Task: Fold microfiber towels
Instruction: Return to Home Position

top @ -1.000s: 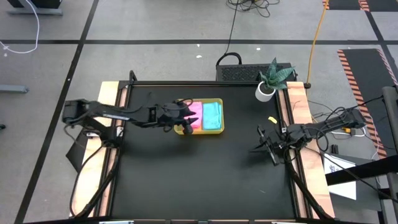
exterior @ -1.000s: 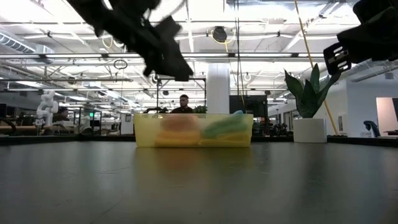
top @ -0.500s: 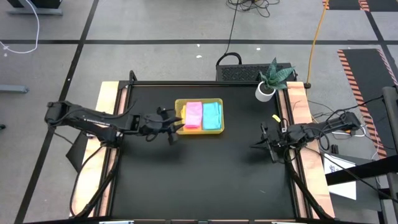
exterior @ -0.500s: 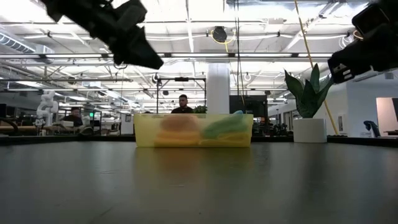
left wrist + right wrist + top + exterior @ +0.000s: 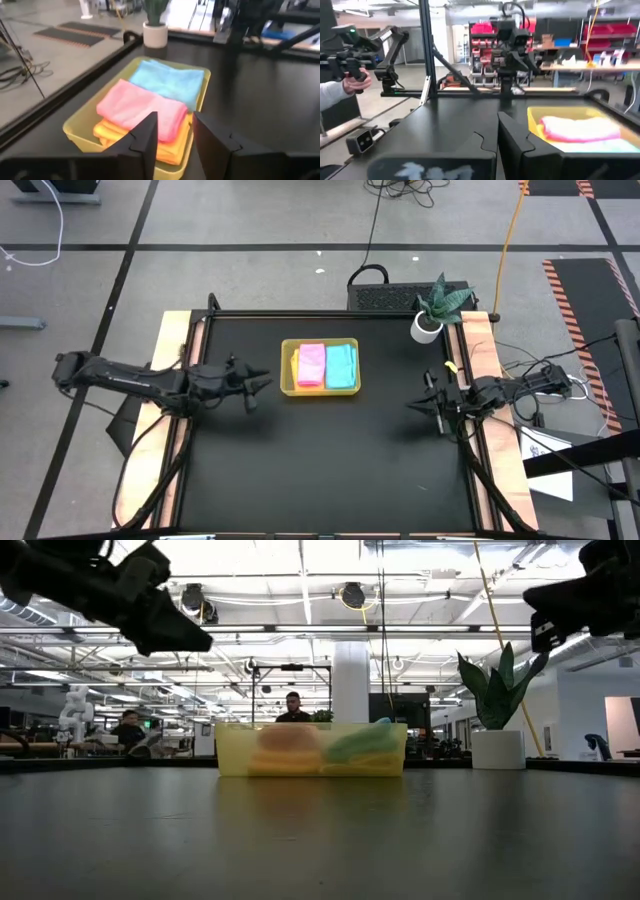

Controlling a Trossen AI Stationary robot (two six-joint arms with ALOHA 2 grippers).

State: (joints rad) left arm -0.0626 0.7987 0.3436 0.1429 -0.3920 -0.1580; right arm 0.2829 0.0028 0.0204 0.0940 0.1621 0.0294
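- The yellow tray [image 5: 284,370] at the desk's [image 5: 330,470] far middle holds 3 visible folded towels: the pink towel [image 5: 312,364] on the orange towel [image 5: 170,147], with the sky blue towel [image 5: 342,365] beside them.
- The left jaws hover near the tray's left side, slightly spread and empty.
- The right jaws hang by the desk's right edge, pressed together and empty.

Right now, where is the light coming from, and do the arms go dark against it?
Low view: bright ceiling lights behind turn the left claw and right claw into dark silhouettes; the translucent yellow plastic tray glows. High view: even overhead light, no hard-edged shadows on the matte black table. Left wrist view: pale sheen on that table.
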